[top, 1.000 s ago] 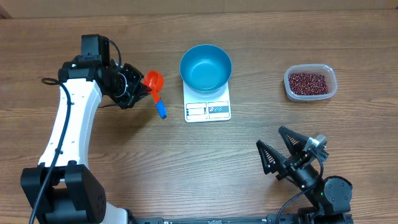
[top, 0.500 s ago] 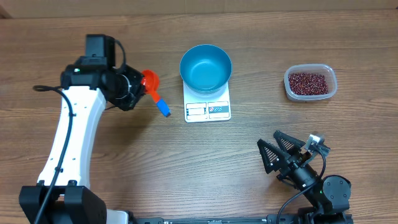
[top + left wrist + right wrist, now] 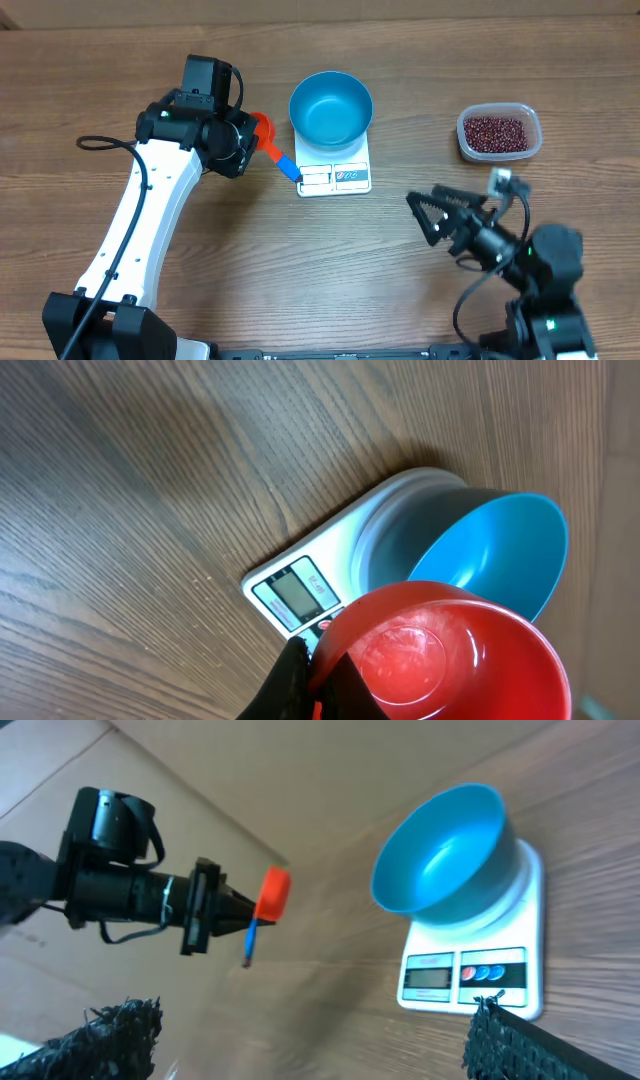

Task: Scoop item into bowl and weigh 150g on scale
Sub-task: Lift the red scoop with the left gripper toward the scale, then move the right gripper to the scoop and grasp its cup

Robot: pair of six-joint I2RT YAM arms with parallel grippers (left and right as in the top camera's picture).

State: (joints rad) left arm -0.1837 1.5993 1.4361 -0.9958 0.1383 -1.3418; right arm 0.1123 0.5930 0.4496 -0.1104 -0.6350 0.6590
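Plain brown wood-grain table (image 3: pixel 330 270), matte, even light. Along the far edge, a tan strip of wall or board (image 3: pixel 420 10); cannot tell which. In the right wrist view, the same tan surface behind the left arm.

Left gripper (image 3: pixel 252 138): closed tight on a red scoop (image 3: pixel 266 130), blue handle tip slanting toward the near left corner of the scale (image 3: pixel 334 178). Scoop cup empty in the left wrist view, just left of the bowl (image 3: pixel 331 108).

Right gripper (image 3: pixel 433 213): fingers spread wide, nothing between them, over bare wood at front right, well apart from scale and tub.

Blue bowl empty, sitting on the back part of the white scale, display and buttons toward the front.

Beans (image 3: pixel 496 131) heaped in a clear plastic tub (image 3: pixel 536 140) at far right, well apart from the scale.

Black cable (image 3: pixel 100 143) looping off the left arm over the wood.
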